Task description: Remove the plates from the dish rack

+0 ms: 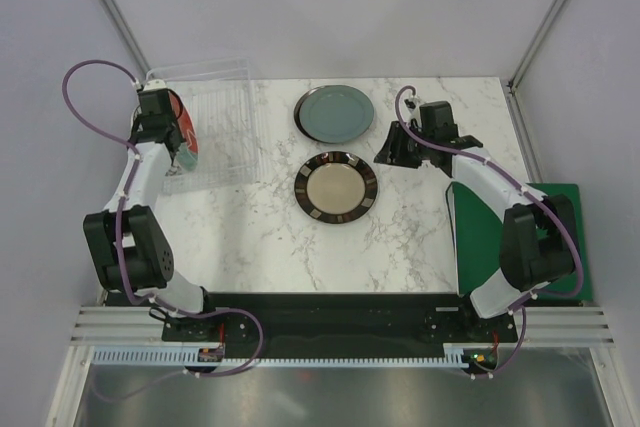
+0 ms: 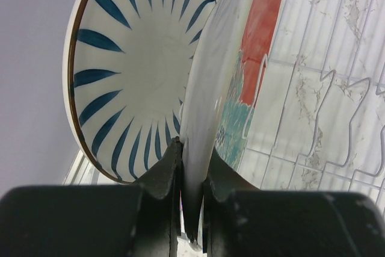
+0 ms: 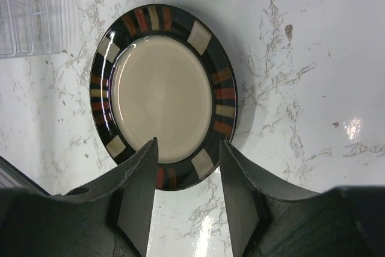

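Note:
The white wire dish rack stands at the table's back left. The red plate with teal flowers stands on edge in it, and my left gripper is shut on its rim; both also show in the top view, gripper and plate. The white striped plate stands upright just behind it. The grey-teal plate lies flat at the back centre, with a dark rim showing under its left edge. The black-rimmed cream plate lies flat in the middle. My right gripper is open and empty beside that plate's back right rim.
A flat green board lies at the right edge of the table under the right arm. The rack's wire grid extends to the right of the held plate. A corner of the rack shows in the right wrist view.

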Controlling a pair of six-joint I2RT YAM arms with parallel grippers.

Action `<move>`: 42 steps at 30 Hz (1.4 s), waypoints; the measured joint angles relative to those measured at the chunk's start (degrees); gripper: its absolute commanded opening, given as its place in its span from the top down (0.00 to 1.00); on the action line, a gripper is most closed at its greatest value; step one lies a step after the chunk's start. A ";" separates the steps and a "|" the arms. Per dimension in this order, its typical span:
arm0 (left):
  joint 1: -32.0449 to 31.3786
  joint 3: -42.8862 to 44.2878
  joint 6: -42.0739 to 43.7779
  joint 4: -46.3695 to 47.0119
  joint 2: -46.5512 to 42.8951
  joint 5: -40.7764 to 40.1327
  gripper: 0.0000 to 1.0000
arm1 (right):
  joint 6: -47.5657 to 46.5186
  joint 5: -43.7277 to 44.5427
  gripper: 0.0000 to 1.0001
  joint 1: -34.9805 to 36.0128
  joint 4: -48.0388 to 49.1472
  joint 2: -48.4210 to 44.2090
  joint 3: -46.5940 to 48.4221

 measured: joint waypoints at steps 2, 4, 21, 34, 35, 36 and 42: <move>-0.02 0.00 0.09 -0.39 -0.24 0.02 0.98 | 0.02 -0.09 0.48 0.20 0.00 0.09 0.00; -0.02 0.00 0.17 -1.33 -0.83 0.02 0.98 | 0.02 -0.11 0.48 0.39 0.00 0.35 0.00; -3.58 0.02 4.50 -3.23 -2.97 -3.89 0.98 | 0.28 -0.33 0.49 2.32 0.68 1.75 0.00; -8.02 4.70 9.75 1.57 -5.68 -9.33 0.98 | 0.48 -2.27 0.45 3.19 1.68 3.43 0.00; -8.04 4.72 9.70 0.94 -6.60 -9.07 0.98 | 0.57 -3.02 0.44 3.19 1.99 3.43 0.02; -8.02 4.94 9.42 -0.44 -7.91 -8.44 0.98 | 0.72 -4.37 0.44 3.19 2.64 3.43 0.02; -7.91 7.28 1.49 -7.93 -15.23 1.49 0.98 | 5.09 -13.03 0.42 3.23 10.05 3.30 0.42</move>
